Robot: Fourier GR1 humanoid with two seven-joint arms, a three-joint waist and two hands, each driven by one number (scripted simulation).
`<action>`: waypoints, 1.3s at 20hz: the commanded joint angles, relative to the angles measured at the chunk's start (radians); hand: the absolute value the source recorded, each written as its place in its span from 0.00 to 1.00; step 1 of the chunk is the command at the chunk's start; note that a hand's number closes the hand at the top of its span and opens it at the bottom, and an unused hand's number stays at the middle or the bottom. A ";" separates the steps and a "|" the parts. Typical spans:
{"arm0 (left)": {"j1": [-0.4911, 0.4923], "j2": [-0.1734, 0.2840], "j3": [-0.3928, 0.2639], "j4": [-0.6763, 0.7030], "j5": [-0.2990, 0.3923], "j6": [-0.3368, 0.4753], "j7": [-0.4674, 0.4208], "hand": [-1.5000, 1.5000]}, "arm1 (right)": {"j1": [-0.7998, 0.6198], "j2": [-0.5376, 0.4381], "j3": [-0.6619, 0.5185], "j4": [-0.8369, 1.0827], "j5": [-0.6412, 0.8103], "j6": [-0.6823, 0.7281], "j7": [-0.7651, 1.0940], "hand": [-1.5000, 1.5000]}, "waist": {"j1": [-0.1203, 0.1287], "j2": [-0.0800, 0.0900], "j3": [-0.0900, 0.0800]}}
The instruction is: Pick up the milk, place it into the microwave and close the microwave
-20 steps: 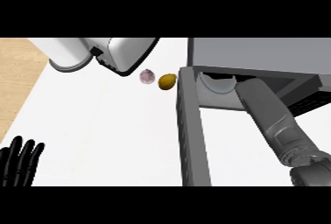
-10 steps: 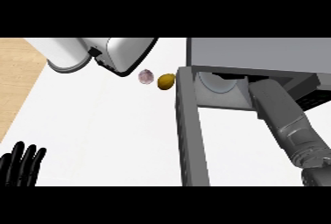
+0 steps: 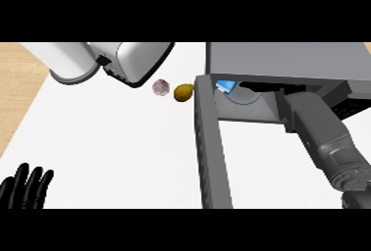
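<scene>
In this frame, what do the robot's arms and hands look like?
One forearm shows: grey, blocky, built of segments with seams, thicker at a darker joint low in the view. Its hand is inside the microwave, partly in sight. The left robot hand at the lower left corner is black, with slender separate fingers. No cables or markings show.

Black left hand (image 3: pixel 26 188), grey segmented right forearm (image 3: pixel 326 139)

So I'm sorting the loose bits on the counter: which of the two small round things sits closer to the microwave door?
The yellow-brown one, right beside the open microwave door; the pale pinkish one lies farther left.
</scene>
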 commanded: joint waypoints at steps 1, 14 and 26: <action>0.047 -0.014 -0.052 -0.032 -0.027 0.007 -0.002 0.00 | 0.046 -0.082 -0.024 -0.020 -0.029 0.123 -0.027 0.00 | -0.029 -0.020 -0.001; 0.035 -0.016 -0.062 -0.034 -0.043 0.022 0.015 0.00 | 0.258 0.021 -0.010 -0.054 -0.051 0.260 -0.095 0.00 | -0.053 -0.029 -0.002; -0.046 0.016 -0.088 0.025 -0.002 -0.034 0.061 0.00 | 0.477 0.149 -0.007 -0.166 -0.107 0.343 -0.204 0.00 | -0.078 -0.033 -0.003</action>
